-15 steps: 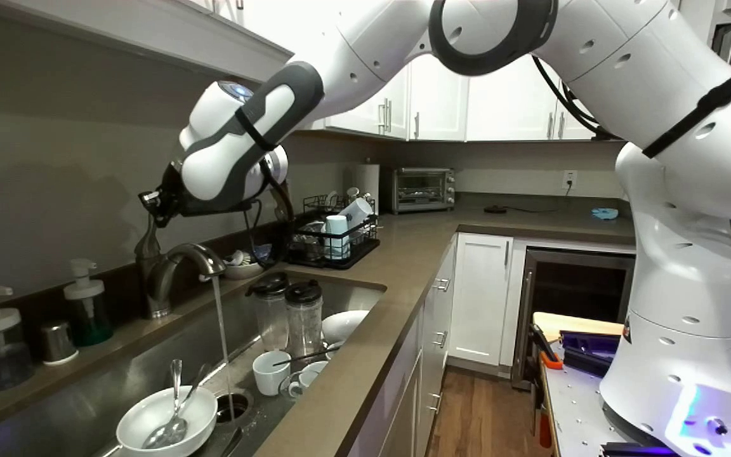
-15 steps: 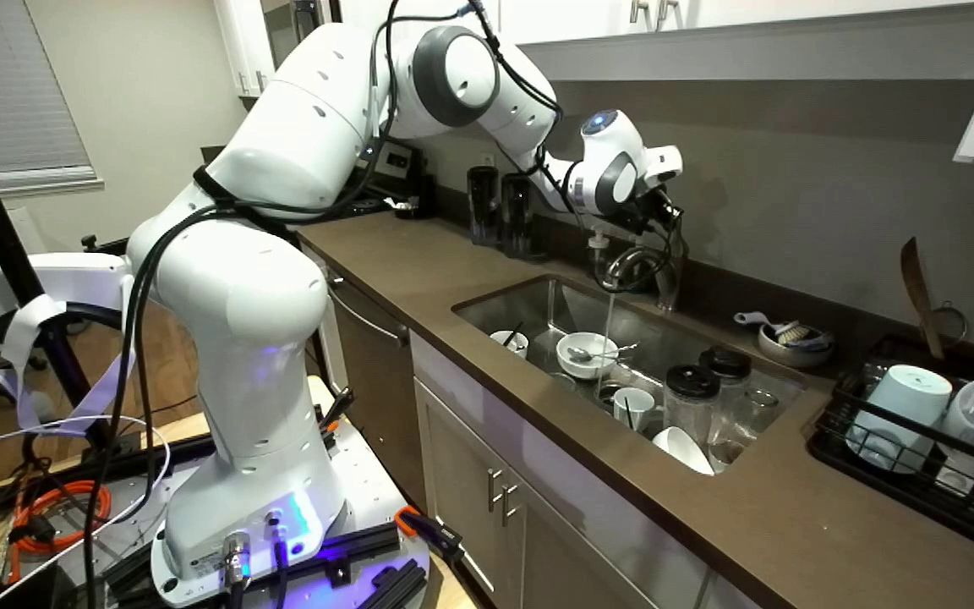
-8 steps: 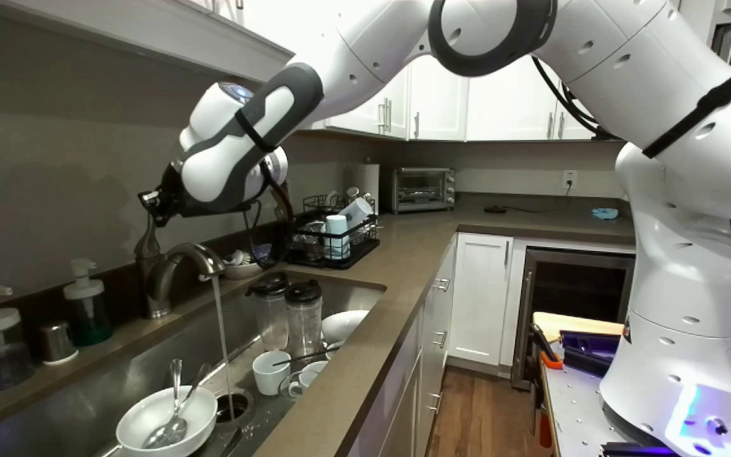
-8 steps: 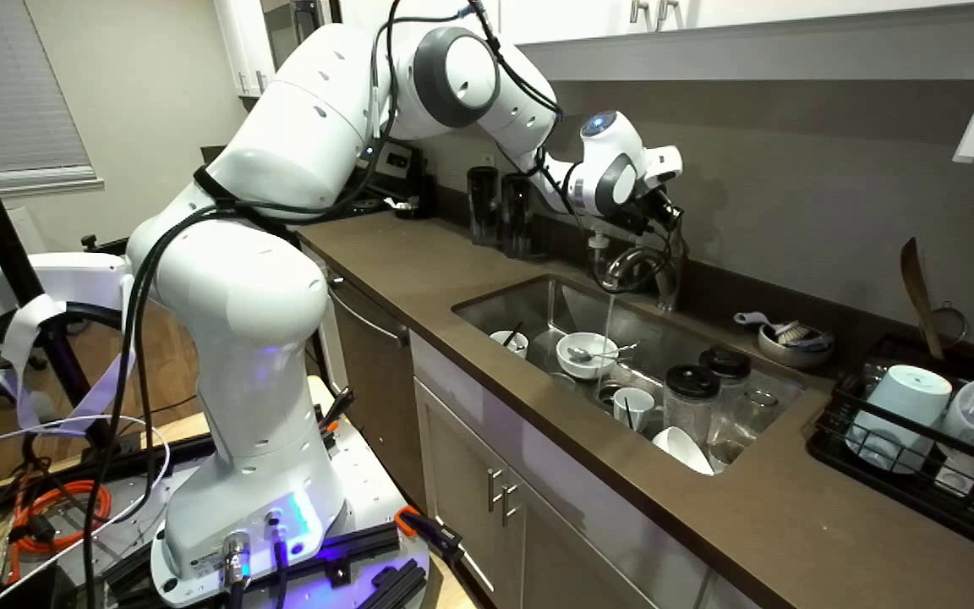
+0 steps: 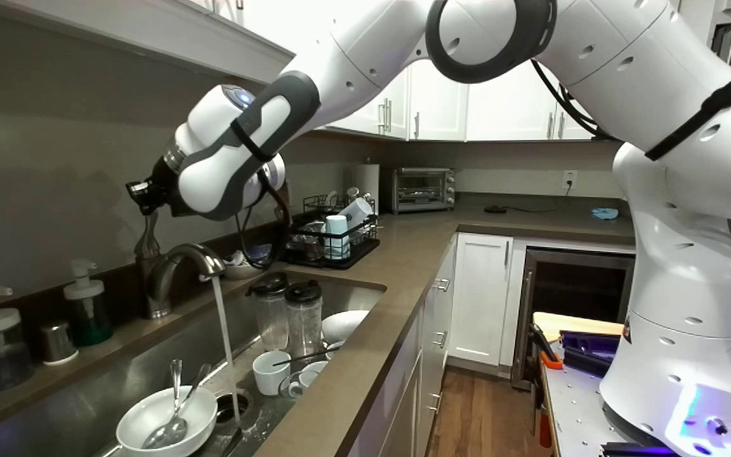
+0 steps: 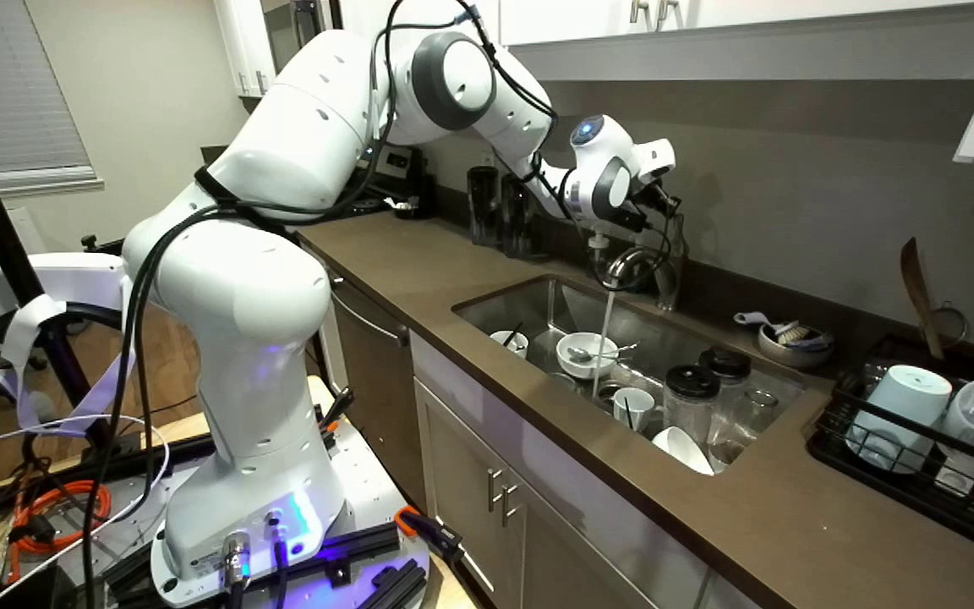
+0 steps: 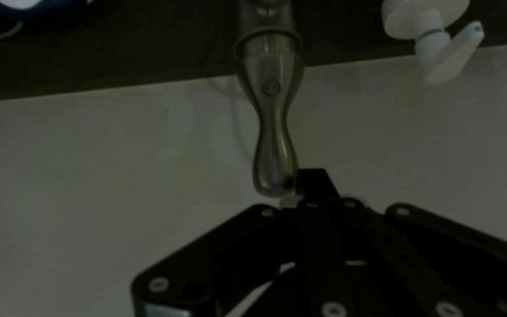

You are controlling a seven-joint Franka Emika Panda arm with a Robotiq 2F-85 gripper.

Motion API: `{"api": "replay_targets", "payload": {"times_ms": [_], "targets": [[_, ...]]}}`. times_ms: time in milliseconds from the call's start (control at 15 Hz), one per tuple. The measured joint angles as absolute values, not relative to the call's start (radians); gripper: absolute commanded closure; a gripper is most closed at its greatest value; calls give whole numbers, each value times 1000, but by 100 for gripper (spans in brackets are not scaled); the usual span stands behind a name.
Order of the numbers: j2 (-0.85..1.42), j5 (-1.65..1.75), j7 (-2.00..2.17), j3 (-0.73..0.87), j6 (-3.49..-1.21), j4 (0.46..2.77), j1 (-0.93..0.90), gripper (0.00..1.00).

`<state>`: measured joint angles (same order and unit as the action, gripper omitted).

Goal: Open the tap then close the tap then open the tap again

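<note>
Rising from the counter (image 5: 403,273) behind the sink (image 5: 105,393), the tap (image 5: 162,282) is running, its water (image 5: 224,336) falling at the drain (image 5: 224,406) near a white bowl (image 5: 139,417) with spoons (image 5: 171,433) in it. The hand (image 7: 316,184) has its fingers pressed together just beside the tip of the tap's upright handle (image 7: 275,145) in the wrist view; whether they touch cannot be told. Mugs (image 5: 268,379) and two lidded jars (image 5: 304,325) are in the sink, and a dish rack (image 5: 358,256) sits farther along the counter.

The tap handle (image 7: 275,132) blocks the way just below your fingers (image 7: 316,182). You have free room above them, up to the cupboard (image 6: 749,61). The wall (image 7: 148,176) stands ahead of them.
</note>
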<state>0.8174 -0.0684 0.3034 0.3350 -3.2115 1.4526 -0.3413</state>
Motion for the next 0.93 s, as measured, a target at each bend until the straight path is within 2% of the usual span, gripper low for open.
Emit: {"api": "replay_targets", "payload": {"times_ms": [533,933], "targets": [[842,-83,314,399,-3358,1411,-379,100],[834,-91,326,390,-3458,1478,-382,100]]}}
